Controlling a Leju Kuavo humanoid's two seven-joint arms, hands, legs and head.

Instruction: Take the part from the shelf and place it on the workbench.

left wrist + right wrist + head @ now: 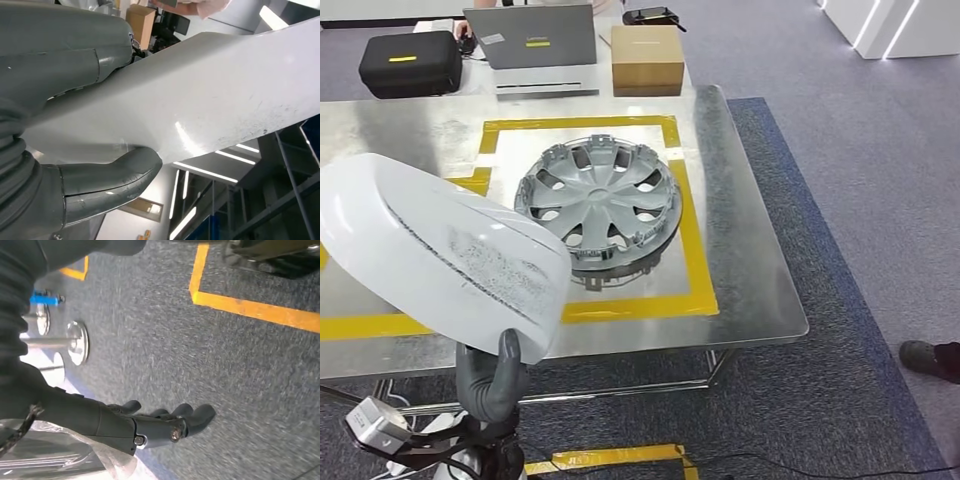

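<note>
My left hand is clamped on the white part, thumb under its edge, holding it tilted over the workbench near edge, just beside the grey wheel cover. My right hand hangs over carpet w/ fingers apart, holding nothing.

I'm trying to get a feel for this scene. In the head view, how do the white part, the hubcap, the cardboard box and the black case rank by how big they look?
1. White part, though it is held nearest the camera, which inflates it.
2. Hubcap.
3. Black case.
4. Cardboard box.
</note>
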